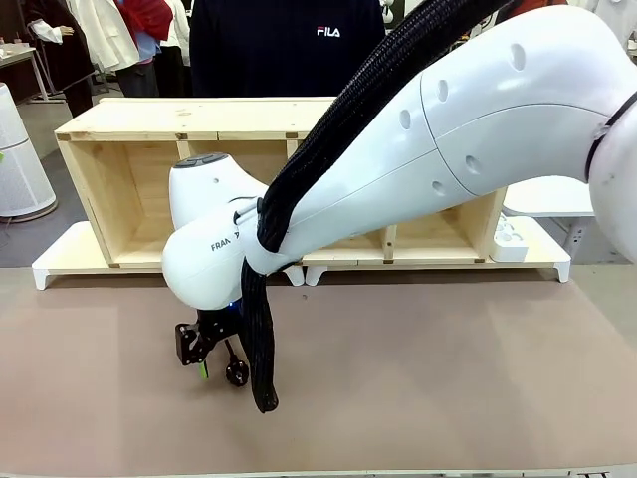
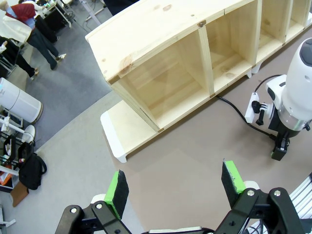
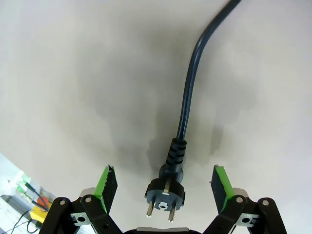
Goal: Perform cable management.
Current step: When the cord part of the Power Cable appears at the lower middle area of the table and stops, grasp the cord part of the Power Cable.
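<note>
The brown table [image 1: 448,378] spans the front view, with a long wooden shelf [image 1: 129,119] lying along its far edge and a person [image 1: 279,50] in a dark top behind it. The right arm [image 1: 478,129] reaches across the middle and bends down to the table in front of the shelf's left part. Its right gripper [image 3: 164,170] is low over the surface, jaws wide apart. The left gripper [image 2: 174,184] hangs high above the table, jaws also spread and holding nothing. The cable [image 3: 187,97] lies on the table, and its plug [image 3: 165,192] sits between the right gripper's green pads [image 3: 108,183], touching neither, prongs toward the wrist.
</note>
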`<action>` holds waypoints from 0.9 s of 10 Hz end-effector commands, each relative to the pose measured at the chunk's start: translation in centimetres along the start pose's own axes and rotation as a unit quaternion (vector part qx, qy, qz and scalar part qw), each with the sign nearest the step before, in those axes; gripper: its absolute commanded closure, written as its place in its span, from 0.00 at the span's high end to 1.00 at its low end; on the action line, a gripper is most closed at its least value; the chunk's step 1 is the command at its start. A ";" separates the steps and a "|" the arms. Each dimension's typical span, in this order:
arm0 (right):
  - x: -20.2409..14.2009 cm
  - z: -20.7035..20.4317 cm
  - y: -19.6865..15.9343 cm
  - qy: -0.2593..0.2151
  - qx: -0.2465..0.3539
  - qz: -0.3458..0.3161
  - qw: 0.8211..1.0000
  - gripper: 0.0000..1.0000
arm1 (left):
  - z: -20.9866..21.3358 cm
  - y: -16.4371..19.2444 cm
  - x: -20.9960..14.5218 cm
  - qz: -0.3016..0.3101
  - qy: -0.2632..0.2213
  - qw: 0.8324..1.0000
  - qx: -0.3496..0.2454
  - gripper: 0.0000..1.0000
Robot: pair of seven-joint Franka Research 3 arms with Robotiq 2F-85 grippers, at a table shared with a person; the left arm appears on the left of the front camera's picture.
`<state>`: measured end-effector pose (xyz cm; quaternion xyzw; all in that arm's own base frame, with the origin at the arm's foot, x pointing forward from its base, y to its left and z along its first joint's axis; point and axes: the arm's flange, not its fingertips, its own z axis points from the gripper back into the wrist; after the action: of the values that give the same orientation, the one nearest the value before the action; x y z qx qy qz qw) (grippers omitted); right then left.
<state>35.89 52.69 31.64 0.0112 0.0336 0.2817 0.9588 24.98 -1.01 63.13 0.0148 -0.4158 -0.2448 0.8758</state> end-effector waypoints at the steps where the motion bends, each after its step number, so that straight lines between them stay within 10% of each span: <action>1: -0.9 -1.3 -0.5 0.001 -0.006 -0.036 0.999 1.00 | -0.2 0.1 0.2 0.009 -0.005 1.000 0.002 1.00; 9: -0.7 -1.7 -1.0 -0.035 -0.027 -0.029 0.999 0.41 | -0.2 0.1 0.2 0.009 -0.005 1.000 0.002 1.00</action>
<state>36.76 51.52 30.61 0.0021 0.0049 0.2670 0.9637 24.98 -1.01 63.13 0.0148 -0.4158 -0.2448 0.8758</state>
